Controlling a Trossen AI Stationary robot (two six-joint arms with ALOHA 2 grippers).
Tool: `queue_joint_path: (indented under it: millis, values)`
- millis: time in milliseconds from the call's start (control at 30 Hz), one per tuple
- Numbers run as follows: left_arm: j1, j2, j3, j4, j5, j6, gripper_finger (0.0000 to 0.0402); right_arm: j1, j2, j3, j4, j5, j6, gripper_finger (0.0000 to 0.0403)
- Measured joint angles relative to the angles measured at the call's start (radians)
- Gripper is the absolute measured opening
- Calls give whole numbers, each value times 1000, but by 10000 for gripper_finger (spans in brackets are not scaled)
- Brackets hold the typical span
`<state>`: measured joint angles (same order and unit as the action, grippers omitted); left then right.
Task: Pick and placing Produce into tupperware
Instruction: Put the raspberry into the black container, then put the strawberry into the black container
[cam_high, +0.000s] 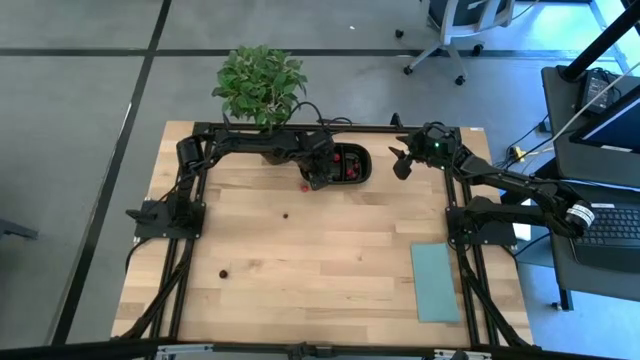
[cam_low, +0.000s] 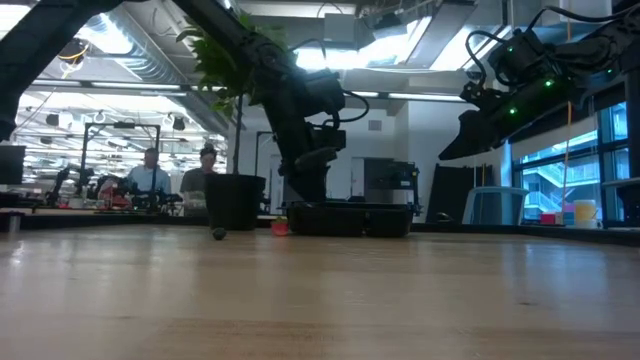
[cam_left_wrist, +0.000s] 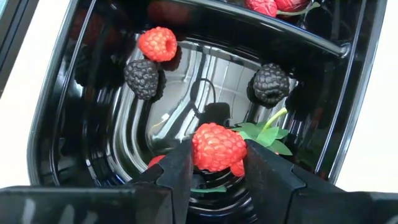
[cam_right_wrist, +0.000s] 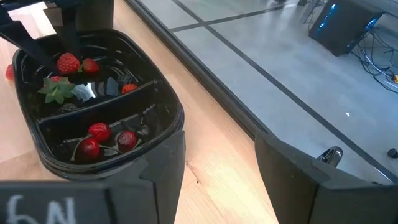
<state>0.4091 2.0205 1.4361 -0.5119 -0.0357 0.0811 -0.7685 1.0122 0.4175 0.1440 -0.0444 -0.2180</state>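
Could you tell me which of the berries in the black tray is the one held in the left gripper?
The red raspberry between the left gripper's fingers, over the tray; the other red raspberry and two blackberries lie loose.

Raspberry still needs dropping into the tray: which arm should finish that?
Left. The left gripper already holds the red raspberry over the black tray. The right gripper hangs open beside the tray, holding nothing.

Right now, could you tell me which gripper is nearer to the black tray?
Left. The left gripper is inside the black tray, holding a red raspberry. The right gripper hovers open, off the tray's side.
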Motion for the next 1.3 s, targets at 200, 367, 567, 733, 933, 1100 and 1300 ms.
queue_joint_path:
  millis: [200, 367, 567, 733, 933, 1100, 1300]
  values:
    - [0, 0, 0, 0, 0, 1, 129, 0, 0, 0, 0, 0, 0, 196]
    - [0, 0, 0, 0, 0, 7, 129, 0, 0, 0, 0, 0, 0, 196]
    - [0, 0, 0, 0, 0, 7, 129, 0, 0, 0, 0, 0, 0, 196]
    - [0, 0, 0, 0, 0, 3, 129, 0, 0, 0, 0, 0, 0, 196]
    - [0, 0, 0, 0, 0, -1, 161, 0, 0, 0, 0, 0, 0, 196]
    - [0, 0, 0, 0, 0, -21, 203, 0, 0, 0, 0, 0, 0, 196]
    - [-5, -5, -1, -2, -4, -6, 215, 0, 0, 0, 0, 0, 0, 196]
